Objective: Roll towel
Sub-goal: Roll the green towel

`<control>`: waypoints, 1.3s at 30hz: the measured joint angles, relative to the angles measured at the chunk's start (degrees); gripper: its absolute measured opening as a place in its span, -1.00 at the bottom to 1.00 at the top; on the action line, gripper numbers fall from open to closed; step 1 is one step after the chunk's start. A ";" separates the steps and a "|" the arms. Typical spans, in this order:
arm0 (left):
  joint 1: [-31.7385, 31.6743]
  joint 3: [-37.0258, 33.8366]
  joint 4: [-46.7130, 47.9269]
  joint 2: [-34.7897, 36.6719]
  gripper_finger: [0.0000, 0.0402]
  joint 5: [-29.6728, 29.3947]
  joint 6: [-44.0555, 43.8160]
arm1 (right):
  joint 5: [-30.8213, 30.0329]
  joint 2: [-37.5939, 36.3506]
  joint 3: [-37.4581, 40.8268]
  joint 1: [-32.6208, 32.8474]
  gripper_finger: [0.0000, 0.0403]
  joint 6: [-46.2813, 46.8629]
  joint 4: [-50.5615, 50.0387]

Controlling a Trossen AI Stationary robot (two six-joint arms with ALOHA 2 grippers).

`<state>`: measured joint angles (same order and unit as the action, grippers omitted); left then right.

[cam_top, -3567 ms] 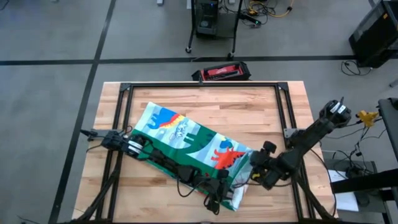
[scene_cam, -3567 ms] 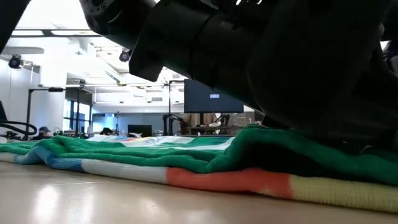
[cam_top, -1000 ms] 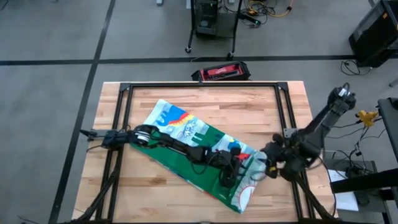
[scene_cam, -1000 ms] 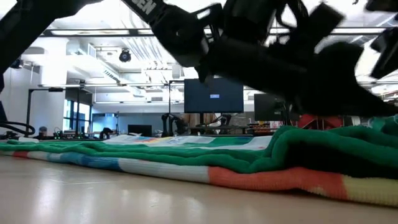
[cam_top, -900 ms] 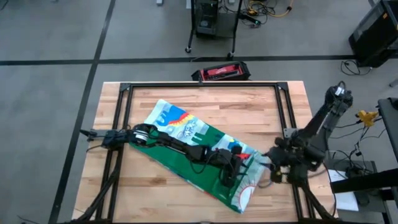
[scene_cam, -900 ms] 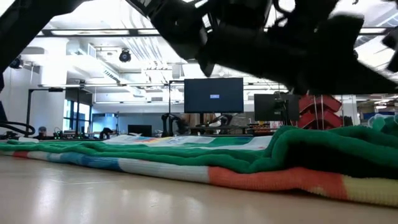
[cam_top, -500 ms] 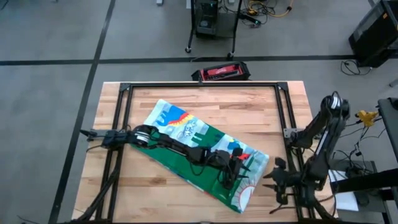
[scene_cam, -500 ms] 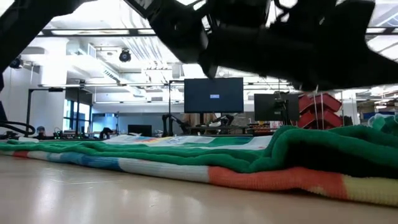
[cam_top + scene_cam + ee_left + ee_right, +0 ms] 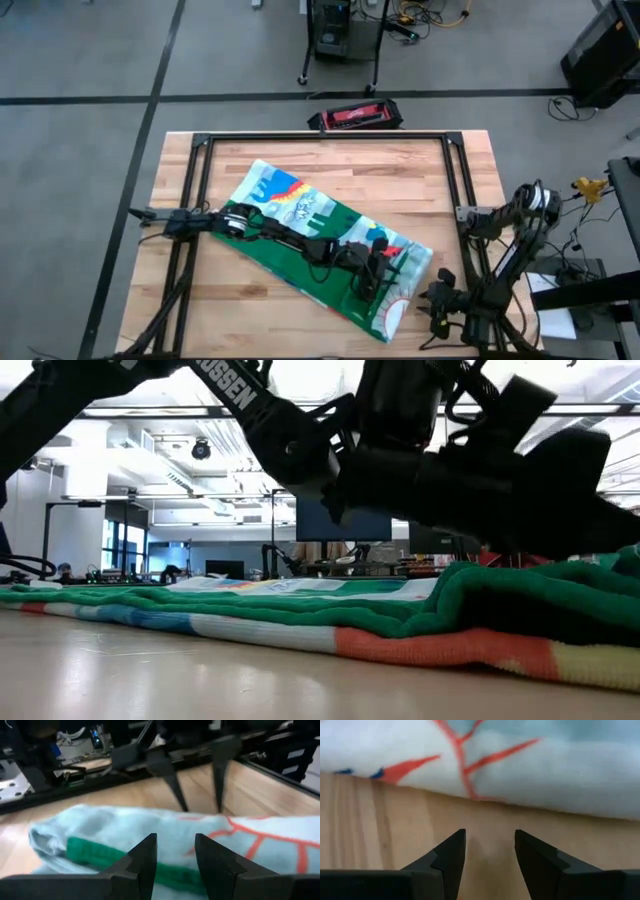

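The towel [image 9: 300, 215] lies flat and slantwise on the table, from the far left to the near right. Its dinosaur print faces up, and a green strip is folded over along its near-left side. It also shows in the low view [image 9: 300, 620]. My left arm reaches along the towel. My left gripper [image 9: 372, 285] is open, low over the towel's near right end [image 9: 125, 835]. My right gripper [image 9: 432, 305] is open over bare wood at the table's near right corner, a little off the towel's edge [image 9: 520, 770]. My left gripper [image 9: 175, 855] stands open just over the pale printed cloth at the towel's near right end, its fingers pointing toward the table's right edge. I cannot tell whether its fingertips touch the cloth.
A black frame rail [image 9: 320, 138] runs around the work area. A red and black case [image 9: 355, 117] lies on the floor beyond the far edge. Bare wood shows at the far right [image 9: 420, 190] and the near left [image 9: 230, 310].
My right gripper has drawn back from the towel's right edge toward the table's near right corner, its arm folding in. The towel's right end now lies spread farther right on the table. My left arm has moved toward the far right and risen a little.
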<state>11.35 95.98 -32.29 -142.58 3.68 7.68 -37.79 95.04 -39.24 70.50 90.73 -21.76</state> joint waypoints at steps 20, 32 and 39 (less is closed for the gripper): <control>-0.32 0.09 3.43 -2.14 -0.41 0.85 0.92 | -2.43 2.05 -1.41 -7.62 0.05 -6.40 -0.75; -0.39 0.00 4.40 -2.12 -0.41 0.87 1.03 | 1.84 -2.88 -3.47 -12.31 -0.03 -13.89 -2.87; -0.39 -0.04 4.41 -2.12 -0.41 1.01 1.05 | -0.78 -3.11 -4.18 -13.90 -0.03 -16.49 -2.34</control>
<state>10.96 95.94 -27.88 -144.70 4.69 8.73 -38.57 91.92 -43.42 56.60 74.24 -24.09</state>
